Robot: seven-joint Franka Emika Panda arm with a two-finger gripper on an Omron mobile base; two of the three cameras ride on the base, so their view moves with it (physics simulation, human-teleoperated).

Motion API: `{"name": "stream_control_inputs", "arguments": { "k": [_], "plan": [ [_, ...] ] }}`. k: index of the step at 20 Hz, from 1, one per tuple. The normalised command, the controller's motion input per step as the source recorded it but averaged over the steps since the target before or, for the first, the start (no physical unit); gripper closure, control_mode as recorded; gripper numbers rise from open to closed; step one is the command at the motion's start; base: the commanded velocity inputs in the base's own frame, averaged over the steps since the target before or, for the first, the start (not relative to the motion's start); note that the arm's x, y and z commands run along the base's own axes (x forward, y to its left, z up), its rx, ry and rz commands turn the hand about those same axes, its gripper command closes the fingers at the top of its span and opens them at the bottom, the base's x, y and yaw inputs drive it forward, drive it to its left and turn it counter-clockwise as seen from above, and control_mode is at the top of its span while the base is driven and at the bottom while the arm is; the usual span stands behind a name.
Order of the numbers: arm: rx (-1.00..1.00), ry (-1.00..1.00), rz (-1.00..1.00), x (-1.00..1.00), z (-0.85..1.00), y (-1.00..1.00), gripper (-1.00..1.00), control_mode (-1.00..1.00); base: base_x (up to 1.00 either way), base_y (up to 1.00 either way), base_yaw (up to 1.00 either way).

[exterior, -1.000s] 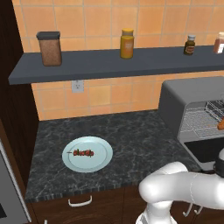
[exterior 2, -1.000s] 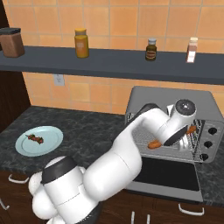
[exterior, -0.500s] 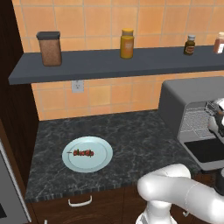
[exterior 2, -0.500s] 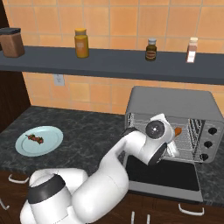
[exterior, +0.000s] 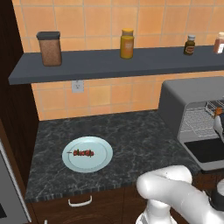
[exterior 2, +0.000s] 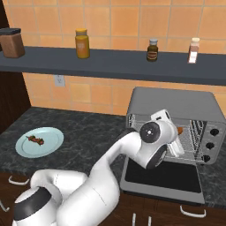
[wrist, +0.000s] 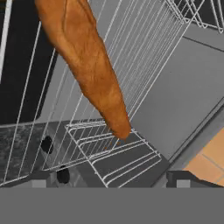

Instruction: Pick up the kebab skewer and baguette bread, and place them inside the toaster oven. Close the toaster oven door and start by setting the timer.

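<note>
1. Pincer (wrist: 113,177) spread wide, holding nothing, at the toaster oven (exterior 2: 185,106) mouth, its door (exterior 2: 161,176) folded down.
2. On the counter (exterior: 131,135) at left, the pale blue plate (exterior: 87,154) carries the dark kebab skewer (exterior: 83,152); jars line the shelf (exterior: 109,61) above.
3. Baguette bread (wrist: 87,61), slim and orange-brown, lies on the wire rack (wrist: 144,52).
4. A second ago the hand reached deeper inside; it has since drawn back.

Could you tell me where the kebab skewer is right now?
The kebab skewer lies on the pale blue plate on the dark counter, left of the toaster oven, in both base views.
</note>
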Motion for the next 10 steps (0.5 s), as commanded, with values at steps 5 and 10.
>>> {"name": "stream_control_inputs", "arguments": {
  "k": [5,10],
  "plan": [
    [-0.02,0.31,0.03,-0.99,0.77,0.96,-1.0,-1.0,0.0,0.0,0.0],
    [0.01,0.36,0.09,-0.87,0.53,1.0,-1.0,-1.0,0.0,0.0,0.0]
  ]
}}
